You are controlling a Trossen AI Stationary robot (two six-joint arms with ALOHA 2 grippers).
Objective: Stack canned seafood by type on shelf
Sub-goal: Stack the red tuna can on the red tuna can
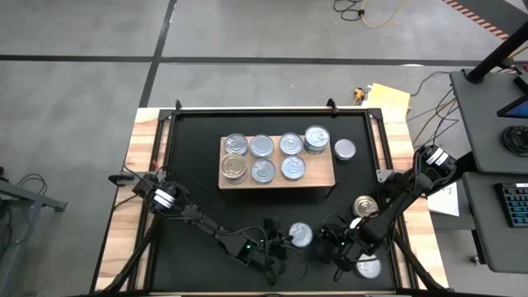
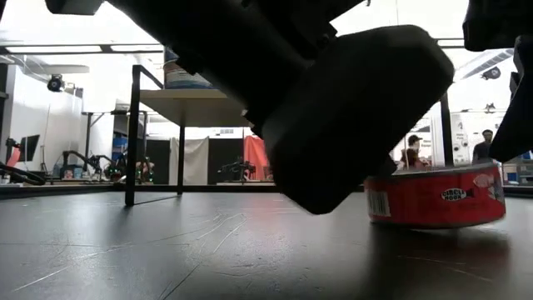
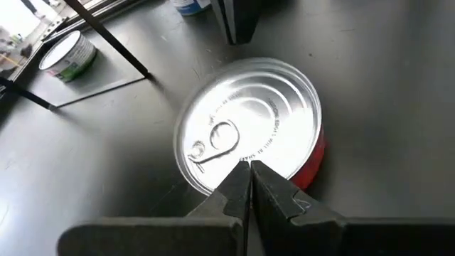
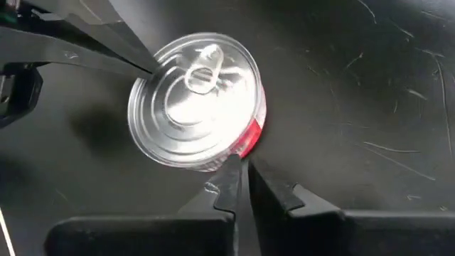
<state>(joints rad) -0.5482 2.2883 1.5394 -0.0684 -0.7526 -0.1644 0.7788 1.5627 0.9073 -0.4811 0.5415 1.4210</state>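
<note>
Seven round metal tins are sitting on the light-wood shelf board; four are waiting on the black mat, one red-sided tin near its front edge between the left gripper and right gripper, both with fingers pressed together, gripping nothing.

Silver-lidded, red-sided can on black mat; light-wood shelf

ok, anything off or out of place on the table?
Four cans sit off the shelf on the black mat: one beside its right end, three near the front, including the red-labelled can both shut tools flank. Nothing tipped or spilled.
</note>
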